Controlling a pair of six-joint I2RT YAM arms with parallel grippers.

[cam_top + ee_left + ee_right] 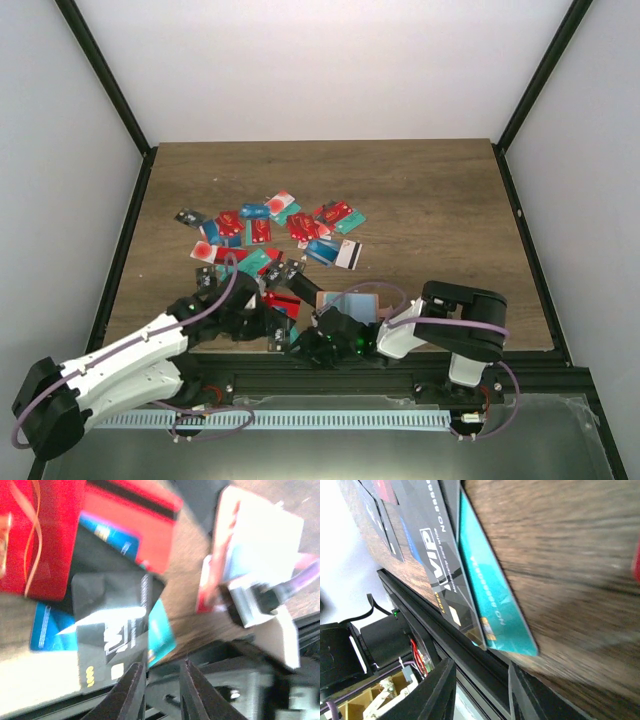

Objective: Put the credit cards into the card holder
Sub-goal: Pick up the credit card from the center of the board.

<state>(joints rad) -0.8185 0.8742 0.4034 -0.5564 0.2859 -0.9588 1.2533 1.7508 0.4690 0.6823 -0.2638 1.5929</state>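
Note:
Many credit cards (270, 228) in red, teal, blue and black lie scattered mid-table. The tan card holder (345, 302) lies near the front edge with a pale blue card on top; in the left wrist view the card holder (218, 545) shows at the upper right, washed out by glare. A teal card (495, 595) and a black VIP card (440, 565) lie side by side at the table's front edge. My right gripper (481, 663) is open just short of them, empty. My left gripper (163, 663) is slightly open, the teal card (160, 630) just past its fingertips. Both grippers meet low at the front edge.
The black frame rail (400, 360) runs along the table's near edge right under both grippers. Red cards (45, 535) and a blue card (47, 627) lie beyond the left fingers. Dark frame posts (120, 110) border the table's sides.

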